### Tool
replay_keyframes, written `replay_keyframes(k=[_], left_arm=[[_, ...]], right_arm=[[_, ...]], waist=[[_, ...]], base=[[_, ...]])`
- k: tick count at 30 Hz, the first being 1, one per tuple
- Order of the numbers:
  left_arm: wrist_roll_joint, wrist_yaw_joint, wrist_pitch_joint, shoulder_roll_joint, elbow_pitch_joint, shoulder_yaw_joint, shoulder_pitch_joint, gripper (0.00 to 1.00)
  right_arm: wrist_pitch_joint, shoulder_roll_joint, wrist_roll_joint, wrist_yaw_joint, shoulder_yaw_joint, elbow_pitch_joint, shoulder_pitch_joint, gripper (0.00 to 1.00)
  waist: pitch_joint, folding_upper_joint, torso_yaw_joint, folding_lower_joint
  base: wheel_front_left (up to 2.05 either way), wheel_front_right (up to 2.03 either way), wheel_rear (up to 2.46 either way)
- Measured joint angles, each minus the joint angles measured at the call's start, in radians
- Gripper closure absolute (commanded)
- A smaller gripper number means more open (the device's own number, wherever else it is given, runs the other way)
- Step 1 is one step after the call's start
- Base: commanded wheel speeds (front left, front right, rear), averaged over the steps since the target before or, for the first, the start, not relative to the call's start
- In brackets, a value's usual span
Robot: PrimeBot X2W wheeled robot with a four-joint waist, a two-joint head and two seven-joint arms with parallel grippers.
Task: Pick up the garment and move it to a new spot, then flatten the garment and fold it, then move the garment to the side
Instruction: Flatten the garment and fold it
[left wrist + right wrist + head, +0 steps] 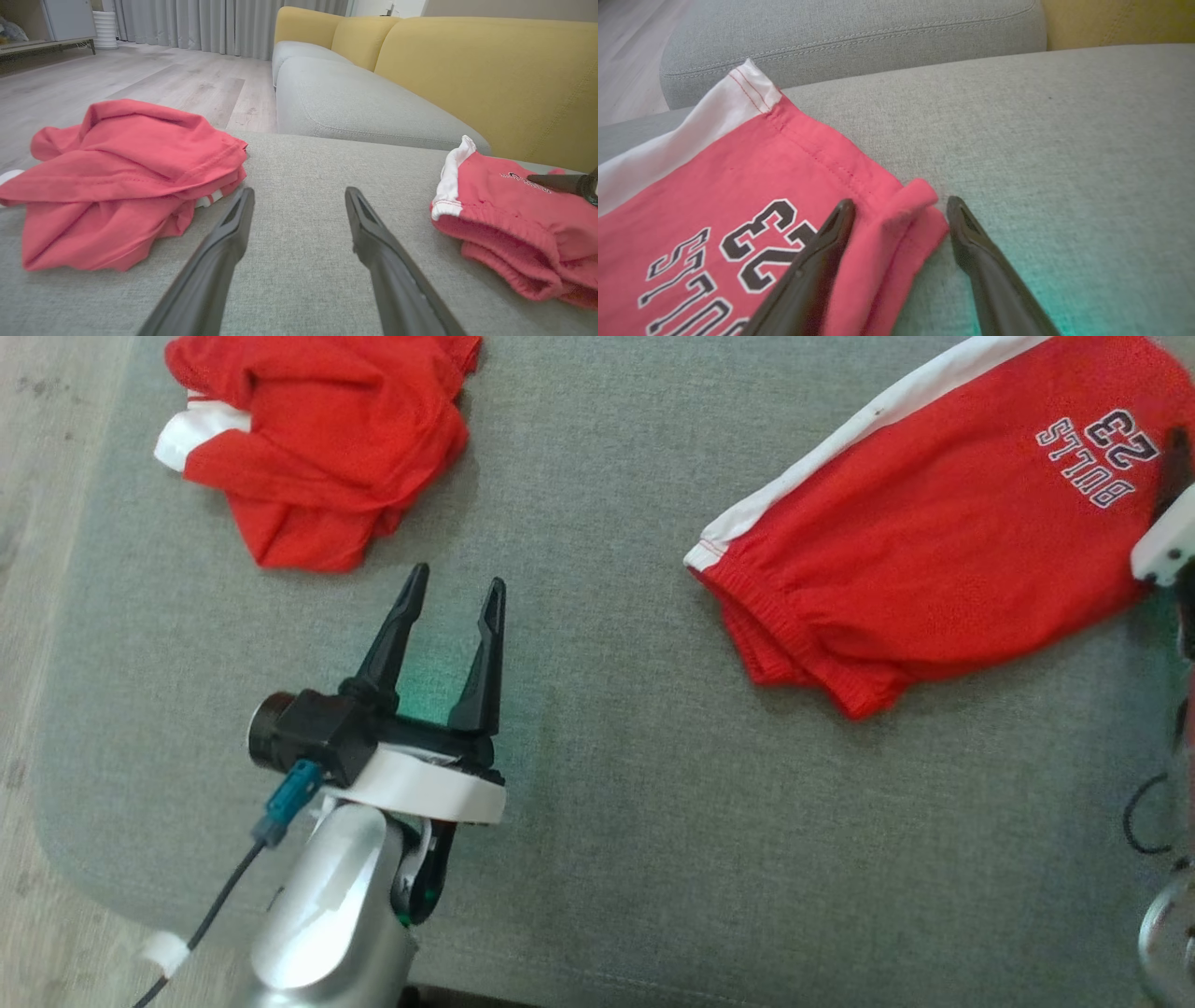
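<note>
A red garment with a white side stripe and "BULLS 23" print lies folded on the right of the grey cushion. My right gripper stands open, its fingers straddling the garment's rolled hem corner, low over the fabric. It shows at the head view's right edge. A second red garment sits crumpled at the far left. My left gripper is open and holds nothing, hovering over bare cushion just short of that heap. The folded garment lies to its right.
The cushion ends at a rounded edge on the left and near side, with wood floor beyond. A further grey seat and yellow backrest stand behind. A dark cable loops at the right edge.
</note>
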Motion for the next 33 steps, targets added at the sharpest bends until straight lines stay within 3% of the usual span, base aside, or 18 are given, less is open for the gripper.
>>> replay_keyframes(k=[3,4,5,6,9,16,21,33], left_arm=[[0.008,-0.001,0.000,-0.001,0.000,0.012,0.000,0.00],[0.009,-0.002,0.000,-0.001,0.000,0.015,0.000,0.00],[0.009,-0.004,0.000,-0.001,0.001,0.016,0.000,0.00],[0.009,-0.005,0.000,-0.002,0.003,0.016,0.000,0.00],[0.010,-0.006,0.000,-0.003,0.012,0.020,0.000,0.00],[0.023,-0.010,0.000,-0.004,0.024,0.049,0.010,0.00],[0.041,-0.017,0.000,-0.004,0.031,0.049,0.057,0.00],[0.041,-0.018,0.000,-0.003,0.029,0.053,0.155,0.00]], right_arm=[[-0.003,0.000,-0.025,0.000,-0.018,0.024,-0.024,0.00],[-0.004,0.000,-0.027,0.000,-0.027,0.037,-0.032,0.07],[-0.005,0.000,-0.027,0.000,-0.030,0.049,-0.040,0.71],[-0.005,0.001,-0.029,0.000,-0.033,0.063,-0.047,1.00],[-0.039,0.012,-0.029,0.000,-0.017,0.102,-0.057,1.00],[-0.151,0.062,0.103,0.000,0.088,0.188,-0.057,1.00],[-0.238,0.040,0.252,0.000,0.128,0.193,0.035,1.00],[-0.294,0.011,0.399,0.000,-0.014,0.105,0.279,1.00]], waist=[[0.006,0.0000,0.002,-0.0001],[0.008,0.0000,0.001,-0.0001],[0.008,0.0000,0.000,-0.0001],[0.007,0.0000,-0.002,-0.0001],[-0.001,0.0000,-0.011,-0.0001],[-0.050,0.0000,-0.056,-0.0001],[-0.127,0.0000,-0.113,-0.0002],[-0.230,0.0000,-0.189,-0.0003]], base=[[0.00,0.00,0.00],[0.00,0.00,0.00],[0.00,0.00,0.00],[0.00,0.00,0.00],[0.00,0.00,0.00],[0.00,0.00,0.00],[0.00,0.00,0.00],[0.00,0.00,0.00]])
